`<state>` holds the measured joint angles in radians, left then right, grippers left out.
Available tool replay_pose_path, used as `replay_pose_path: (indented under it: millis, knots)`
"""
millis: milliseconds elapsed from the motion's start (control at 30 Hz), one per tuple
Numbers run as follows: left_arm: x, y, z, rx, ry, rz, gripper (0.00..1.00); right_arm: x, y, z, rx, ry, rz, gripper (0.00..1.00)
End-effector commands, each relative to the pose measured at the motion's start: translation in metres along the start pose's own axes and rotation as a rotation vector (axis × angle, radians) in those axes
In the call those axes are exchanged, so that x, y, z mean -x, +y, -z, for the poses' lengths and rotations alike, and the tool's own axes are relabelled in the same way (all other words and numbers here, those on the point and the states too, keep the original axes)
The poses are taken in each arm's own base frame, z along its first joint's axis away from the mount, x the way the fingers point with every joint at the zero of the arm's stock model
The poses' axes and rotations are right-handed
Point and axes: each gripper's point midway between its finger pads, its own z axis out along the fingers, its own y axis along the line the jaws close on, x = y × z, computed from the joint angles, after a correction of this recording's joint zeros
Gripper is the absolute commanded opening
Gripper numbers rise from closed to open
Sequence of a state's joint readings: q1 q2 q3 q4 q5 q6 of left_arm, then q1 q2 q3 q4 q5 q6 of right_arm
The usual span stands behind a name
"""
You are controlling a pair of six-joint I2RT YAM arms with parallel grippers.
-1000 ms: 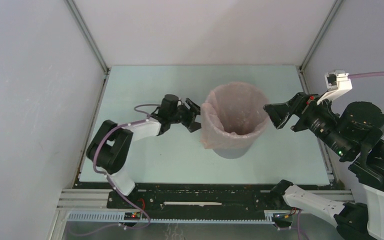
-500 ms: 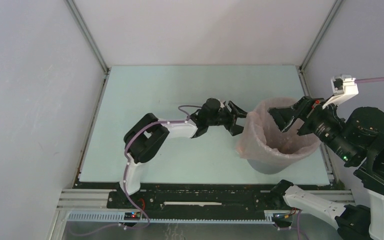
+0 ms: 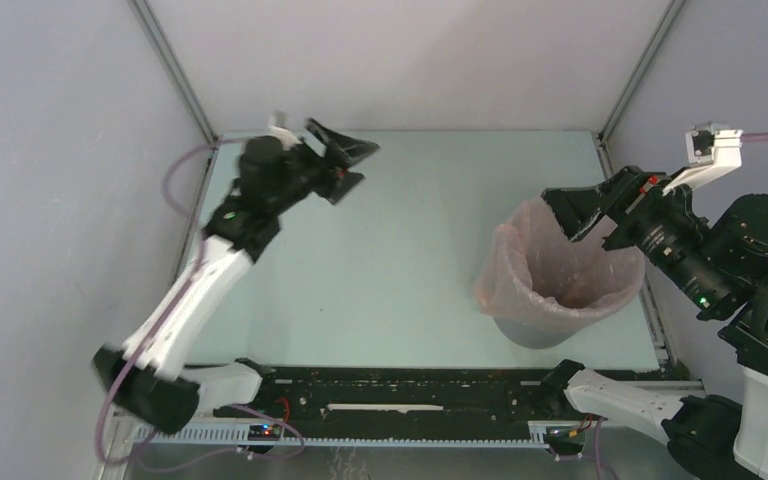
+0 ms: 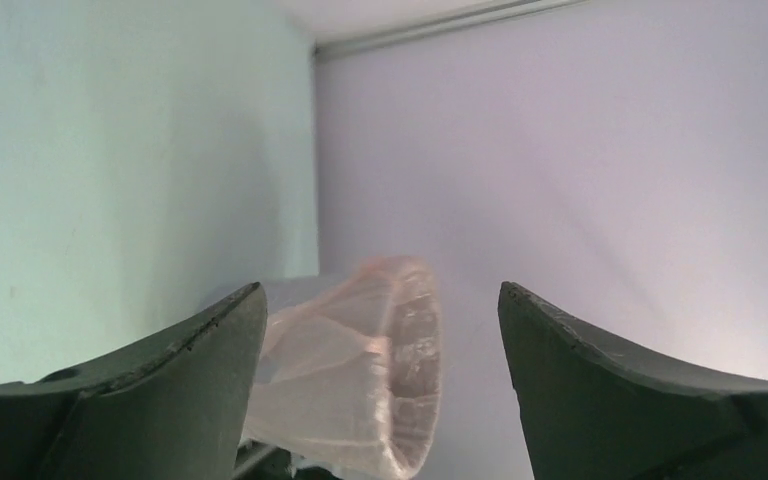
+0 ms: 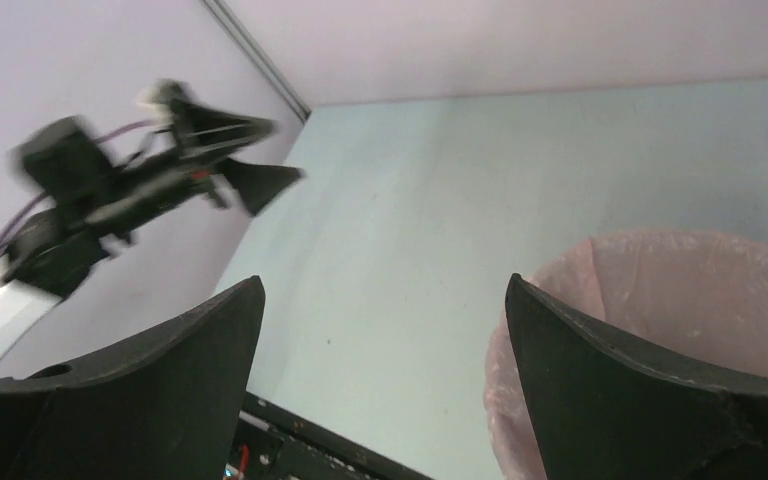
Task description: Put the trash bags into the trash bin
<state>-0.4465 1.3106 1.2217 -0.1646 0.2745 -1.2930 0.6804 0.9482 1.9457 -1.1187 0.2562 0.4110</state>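
No readable text, labels or numbers anywhere.

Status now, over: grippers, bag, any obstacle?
Left gripper open, raised far-left. Right gripper open by trash bin. Trash bag lines it, over the rim. Nothing blocking.

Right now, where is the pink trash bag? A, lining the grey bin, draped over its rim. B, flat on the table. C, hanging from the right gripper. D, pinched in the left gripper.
A: the trash bag lines the trash bin, film folded over its rim; the left gripper and right gripper are open and empty.
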Motion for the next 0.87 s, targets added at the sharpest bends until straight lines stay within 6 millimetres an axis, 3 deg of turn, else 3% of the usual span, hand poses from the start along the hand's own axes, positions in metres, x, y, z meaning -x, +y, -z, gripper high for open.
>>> replay_pose_path:
  millis: [0,133,200,300,400,533,833]
  knots:
    - [0.028,-0.083,0.116,-0.062,-0.239,-0.415,0.91,0.037,0.011,0.005,0.017,-0.107,-0.031,1.0]
    - [0.04,-0.197,0.216,-0.347,-0.452,-0.716,0.96,0.066,0.019,0.017,0.042,-0.183,-0.022,1.0]
    - [0.044,-0.235,0.265,-0.44,-0.583,-0.83,0.98,0.077,0.018,0.023,0.033,-0.211,-0.019,1.0]
    - [0.05,-0.265,0.325,-0.515,-0.757,-0.902,1.0,0.086,0.019,0.028,0.034,-0.238,-0.016,1.0]
    - [0.062,-0.269,0.363,-0.505,-0.9,-0.887,1.0,0.087,0.019,0.027,0.034,-0.238,-0.009,1.0]
    - [0.071,-0.262,0.374,-0.444,-0.963,-0.915,1.0,0.084,0.016,0.024,0.01,-0.225,-0.015,1.0]
    - [0.078,-0.251,0.365,-0.373,-0.968,-0.92,1.0,0.078,0.025,0.017,0.052,-0.186,0.005,1.0]
